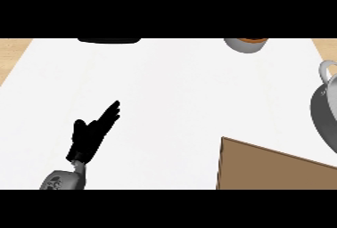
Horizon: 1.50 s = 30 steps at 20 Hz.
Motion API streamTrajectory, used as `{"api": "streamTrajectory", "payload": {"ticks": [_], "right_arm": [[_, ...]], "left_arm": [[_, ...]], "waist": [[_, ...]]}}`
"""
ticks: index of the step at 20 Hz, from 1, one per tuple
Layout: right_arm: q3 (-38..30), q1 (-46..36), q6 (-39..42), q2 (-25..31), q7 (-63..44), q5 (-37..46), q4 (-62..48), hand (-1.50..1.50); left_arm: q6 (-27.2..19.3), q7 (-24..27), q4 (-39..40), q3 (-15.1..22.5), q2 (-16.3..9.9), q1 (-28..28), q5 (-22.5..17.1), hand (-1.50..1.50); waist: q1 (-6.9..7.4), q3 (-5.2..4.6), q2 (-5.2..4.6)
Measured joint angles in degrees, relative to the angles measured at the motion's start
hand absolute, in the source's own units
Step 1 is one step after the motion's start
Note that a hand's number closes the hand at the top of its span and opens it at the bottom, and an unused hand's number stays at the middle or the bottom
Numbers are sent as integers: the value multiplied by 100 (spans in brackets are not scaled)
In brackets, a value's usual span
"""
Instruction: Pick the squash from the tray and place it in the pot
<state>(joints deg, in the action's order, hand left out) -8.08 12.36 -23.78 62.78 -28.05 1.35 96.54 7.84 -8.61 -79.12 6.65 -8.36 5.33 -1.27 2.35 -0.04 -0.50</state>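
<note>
One hand [89, 133] shows in the head view, the left one, coming up from the lower left with its grey forearm [63, 180] behind it; its fingers are straight and spread a bit, pointing up and to the right over the white surface [178, 93], holding nothing. No sign of the right hand anywhere. Can't spot the squash at all, so I can't say how it looks or where it sits; it's not on any visible part of the tray or in the slice of pot that shows. That tray [276, 169] is a flat brown slab in the lower right corner, cut off by the right and bottom edges, and the part in view carries nothing. At the right edge sits the grey pot [324, 118], mostly out of frame, with a pale loop handle [326, 70] sticking up at its top; only a pale grey sliver of its inside shows and I can't tell what, if anything, is in it. Up at the top edge there's a small grey bowl [245, 44] with something brownish-orange inside, only its lower half visible. Further left along the same edge is a flat black thing [108, 40], too cut off to identify. Light wood shows at both upper corners beyond the surface.
</note>
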Motion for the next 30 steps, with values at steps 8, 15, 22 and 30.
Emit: {"api": "streamTrajectory", "payload": {"ticks": [8, 15, 22, 30], "right_arm": [[1370, -1347, 861, 284, -867, 1210, -1331, 150], [2062, -2537, 2246, -460, -1741, 1035, -2439, -150], [2124, -3716, 2376, -1516, -1442, 1221, -3806, -150], [1044, -4263, 309, -2156, -441, 1095, -3757, -150]], "left_arm": [[35, -58, 110, 78, 100, 209, 57, 0], [83, -15, 242, 23, 95, 337, 52, 0], [86, 59, 213, -95, 36, 199, 32, 0], [3, 147, 235, -109, 95, 27, 63, 0]], "waist": [[191, 4, -52], [213, -4, -53], [52, 2, -4], [-129, 18, 32]]}}
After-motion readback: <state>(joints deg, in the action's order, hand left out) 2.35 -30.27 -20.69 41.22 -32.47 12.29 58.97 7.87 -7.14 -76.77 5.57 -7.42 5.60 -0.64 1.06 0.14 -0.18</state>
